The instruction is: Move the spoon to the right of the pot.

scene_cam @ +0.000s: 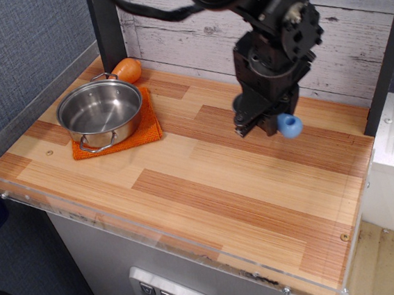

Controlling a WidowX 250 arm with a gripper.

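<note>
With the gripper [263, 128] clenched on the spoon [289, 125] above the table [208, 188], well right of the pot [101, 113], the carry step appears near complete; lowering and release remain.

Lab bench [208, 188]; acrylic guard rim [142, 229]

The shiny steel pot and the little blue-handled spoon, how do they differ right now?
The shiny round stainless-steel pot stands on the orange cloth mat at the table's left; the blue-handled plastic spoon is held off the wood in the black gripper at the right. The pot is far larger. The pot is bare metal; the spoon's visible handle is light blue.
</note>
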